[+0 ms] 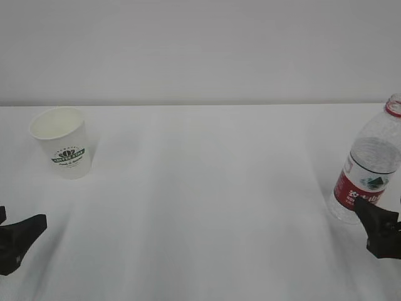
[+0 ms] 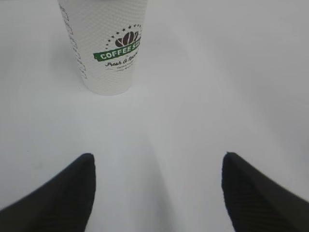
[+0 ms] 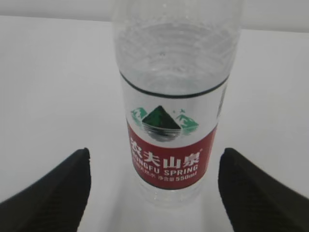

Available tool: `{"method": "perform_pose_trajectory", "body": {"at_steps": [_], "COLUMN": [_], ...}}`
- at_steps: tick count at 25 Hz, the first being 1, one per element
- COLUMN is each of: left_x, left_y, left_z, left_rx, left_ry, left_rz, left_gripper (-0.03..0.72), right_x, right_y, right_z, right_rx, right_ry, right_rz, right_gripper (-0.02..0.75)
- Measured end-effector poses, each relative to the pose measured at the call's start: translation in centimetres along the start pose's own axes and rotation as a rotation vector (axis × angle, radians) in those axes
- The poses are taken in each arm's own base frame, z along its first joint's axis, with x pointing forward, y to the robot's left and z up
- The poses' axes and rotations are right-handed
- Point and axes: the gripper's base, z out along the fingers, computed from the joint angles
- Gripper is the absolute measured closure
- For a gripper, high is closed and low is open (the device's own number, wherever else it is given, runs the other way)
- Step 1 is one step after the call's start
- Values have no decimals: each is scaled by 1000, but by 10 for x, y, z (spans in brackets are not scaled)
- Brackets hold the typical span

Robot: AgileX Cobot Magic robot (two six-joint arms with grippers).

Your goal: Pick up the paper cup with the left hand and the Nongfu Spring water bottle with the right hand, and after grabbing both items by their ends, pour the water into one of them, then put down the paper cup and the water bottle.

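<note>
At the far left of the white table (image 1: 207, 207), the left hand (image 1: 15, 241) sits low near the front edge, only its black fingertips showing in the exterior view. Its jaws stand wide apart with nothing between them; in the left wrist view the two dark fingers (image 2: 58, 198) frame bare tabletop. Beyond it, well apart and a little to its left in the wrist view, stands the paper cup (image 1: 61, 143), upright, mouth open to the ceiling, cream inside, with a green band reading "COFFEE" under a dark bean emblem on its side. The cup touches nothing but the table.

Across the wide bare middle of the table, near the right edge, stands the Nongfu Spring water bottle (image 1: 369, 169), upright, with a red neck ring and no cap that I can make out. Its red label carries white characters, "NONGFU SPRING" and a green mountain mark. The water (image 3: 176, 58) shows as a clear band in the upper body. Just in front of the bottle's base is the right hand (image 1: 379, 226); its jaws are spread wide, one finger (image 3: 53, 193) on each side of the bottle in the right wrist view, not touching it.
</note>
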Motion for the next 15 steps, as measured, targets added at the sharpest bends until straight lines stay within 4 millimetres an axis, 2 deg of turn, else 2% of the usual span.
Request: {"method": "perform_pose_trajectory", "body": {"at_steps": [15], "left_x": [0], "left_y": [0], "left_z": [0], "left_rx": [0], "left_ry": [0], "left_rz": [-2], "left_gripper": [98], "right_x": [-14], "right_y": [-2], "right_z": [14], "right_rx": [17], "right_ry": [-66], "right_rz": [57], "right_gripper": [112]}}
